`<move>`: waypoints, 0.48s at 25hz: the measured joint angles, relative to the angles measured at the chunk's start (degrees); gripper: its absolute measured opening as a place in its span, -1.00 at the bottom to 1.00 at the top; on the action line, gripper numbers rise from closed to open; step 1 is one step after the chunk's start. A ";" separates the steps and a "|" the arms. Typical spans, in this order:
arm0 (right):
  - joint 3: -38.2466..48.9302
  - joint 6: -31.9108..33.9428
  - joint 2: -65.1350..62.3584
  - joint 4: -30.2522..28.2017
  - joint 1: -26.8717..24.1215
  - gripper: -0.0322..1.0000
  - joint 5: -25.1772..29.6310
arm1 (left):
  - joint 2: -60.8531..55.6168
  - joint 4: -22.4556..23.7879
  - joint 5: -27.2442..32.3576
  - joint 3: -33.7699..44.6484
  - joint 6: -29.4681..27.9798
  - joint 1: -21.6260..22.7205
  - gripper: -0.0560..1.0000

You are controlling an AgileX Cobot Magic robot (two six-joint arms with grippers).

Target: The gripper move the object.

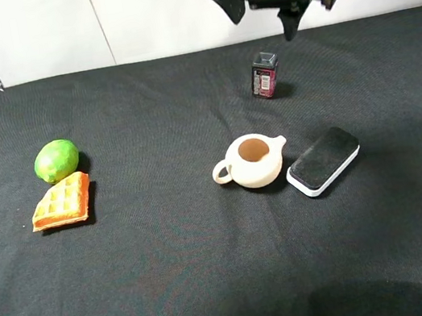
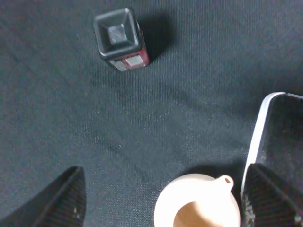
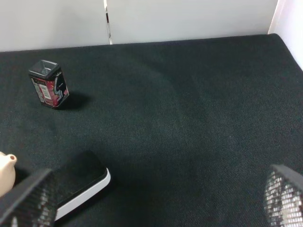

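Note:
The object, a small cream teapot (image 1: 254, 160) with no lid and a brownish inside, stands right of the table's middle, its loop handle pointing left. My left gripper (image 1: 263, 14) hangs high over the back of the table, reached across to the right half, jaws open and empty. In the left wrist view the teapot (image 2: 199, 208) shows below and between the spread fingers of the left gripper (image 2: 165, 170), well apart from them. My right gripper (image 3: 161, 172) is open and empty over bare cloth; only the teapot's spout (image 3: 5, 165) shows at that view's edge.
A black-topped white eraser block (image 1: 323, 160) lies just right of the teapot. A small dark red tin (image 1: 265, 75) stands behind them. A green lime (image 1: 57, 160) and a waffle piece (image 1: 62, 201) sit at the left. The black cloth ends at a white wall (image 1: 169, 10).

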 joint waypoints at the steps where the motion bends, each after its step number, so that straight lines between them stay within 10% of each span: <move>1: 0.00 0.00 0.00 0.00 0.00 0.34 0.00 | -0.56 -0.13 0.00 0.00 0.06 0.00 0.38; 12: 0.00 0.00 0.00 0.00 0.00 0.34 0.00 | -5.37 -1.25 0.07 0.82 0.49 0.00 0.38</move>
